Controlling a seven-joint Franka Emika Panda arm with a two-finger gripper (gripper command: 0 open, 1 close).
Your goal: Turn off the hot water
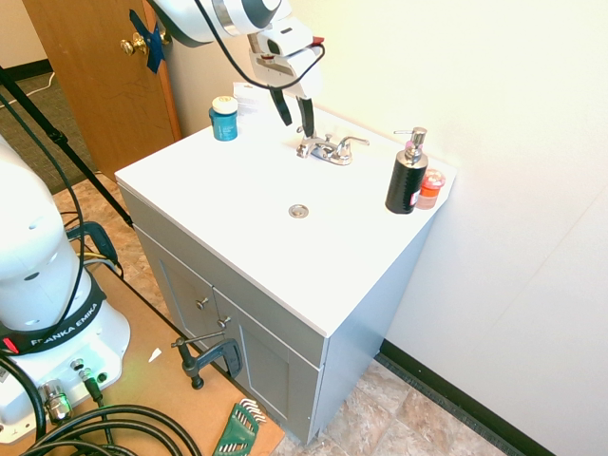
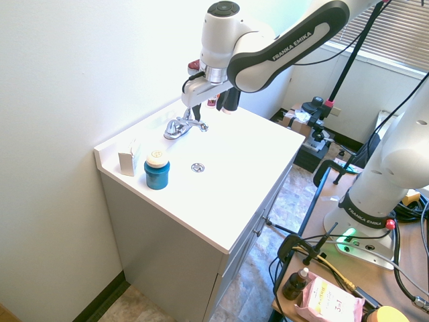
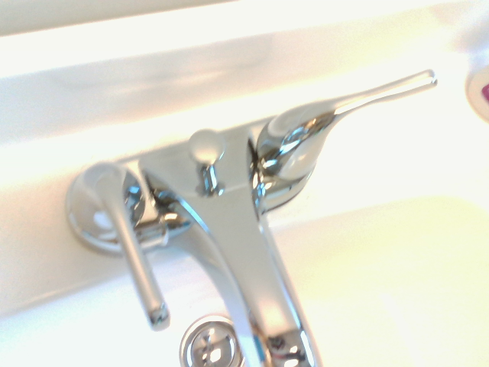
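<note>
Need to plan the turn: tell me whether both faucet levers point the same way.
No: in the wrist view the left lever points forward beside the spout, while the right lever angles sideways.

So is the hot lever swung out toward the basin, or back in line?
Swung out. In the wrist view the hot lever points forward toward the drain, while the other lever lies sideways. No stream visible.

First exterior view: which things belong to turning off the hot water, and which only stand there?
For the job: left chrome lever; gripper, open, close to the faucet.
Only standing there: right chrome lever; black soap dispenser; blue jar; small red jar; drain.
</note>
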